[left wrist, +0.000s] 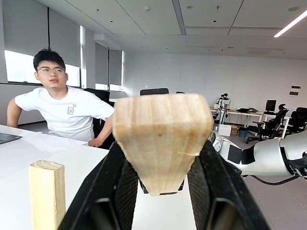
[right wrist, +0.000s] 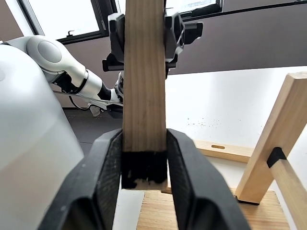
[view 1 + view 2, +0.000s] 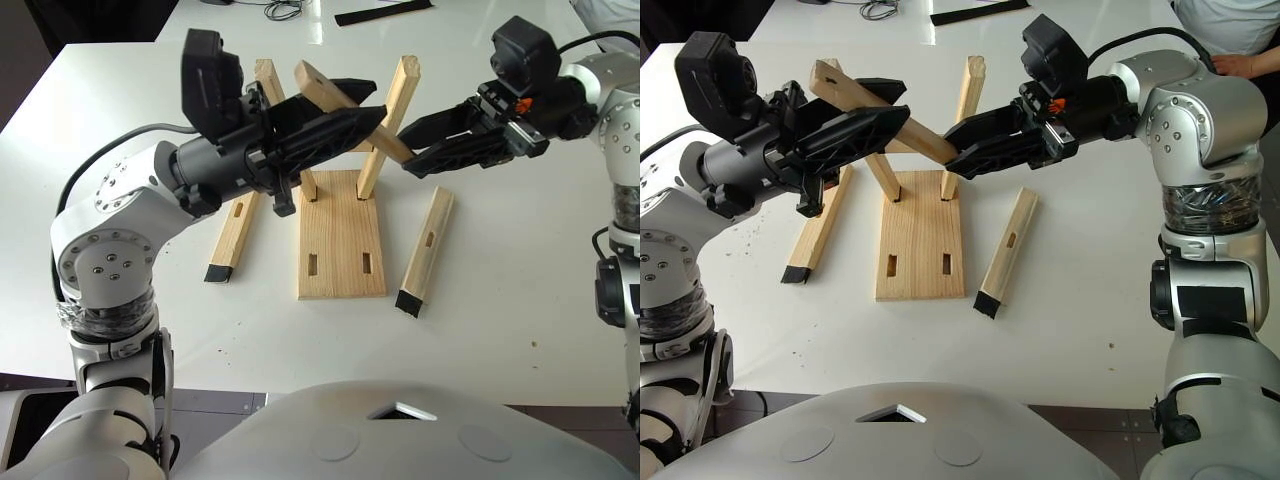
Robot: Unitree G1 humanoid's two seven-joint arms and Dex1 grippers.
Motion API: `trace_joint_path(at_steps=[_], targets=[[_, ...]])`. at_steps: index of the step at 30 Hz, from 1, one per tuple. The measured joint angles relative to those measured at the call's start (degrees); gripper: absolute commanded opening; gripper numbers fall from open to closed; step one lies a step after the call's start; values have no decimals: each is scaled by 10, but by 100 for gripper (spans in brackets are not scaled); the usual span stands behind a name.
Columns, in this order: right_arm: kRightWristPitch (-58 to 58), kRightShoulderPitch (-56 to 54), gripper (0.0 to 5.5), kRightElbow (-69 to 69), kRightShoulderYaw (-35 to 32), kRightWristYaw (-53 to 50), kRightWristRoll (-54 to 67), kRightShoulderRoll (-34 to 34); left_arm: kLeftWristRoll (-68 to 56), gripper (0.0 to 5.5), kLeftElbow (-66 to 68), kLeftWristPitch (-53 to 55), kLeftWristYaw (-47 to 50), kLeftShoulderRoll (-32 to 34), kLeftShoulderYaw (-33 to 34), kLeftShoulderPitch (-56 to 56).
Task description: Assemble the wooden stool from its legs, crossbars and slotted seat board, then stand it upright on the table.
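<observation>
Both claws clamp one crossbar point(image 3: 925, 142) — left claw point(image 3: 897, 105) on its bare end, right claw point(image 3: 954, 152) on the black tip — holding it slanted above the board point(image 3: 920, 235), likely to aim it at a slot point(image 3: 946, 263). Two legs point(image 3: 967, 100) stand in the far slots; how deeply is hidden.

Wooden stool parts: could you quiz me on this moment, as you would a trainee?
1. How many slots in the seat board are empty?
2. True or false: the left tool and the right tool grip the same wooden piece.
3. How many legs lie flat on the table? A one; B two; C four.
Key: 1 two; 2 true; 3 B.
</observation>
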Motion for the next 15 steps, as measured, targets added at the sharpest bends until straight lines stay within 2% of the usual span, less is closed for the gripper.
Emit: trace_joint_path(at_steps=[1,2,10,15], targets=[[-6,0,131,1,0,-3,-3,0,6,131,0,-3,0,0,-2,0],[-12,2,160,2,0,-4,-4,0,10,131,0,-6,0,-1,-3,0],[-79,30,286,24,3,-4,-54,-1,79,131,12,-34,-22,4,-9,18],[-152,77,288,52,5,-20,-111,-9,140,131,29,-54,-95,48,-9,67]])
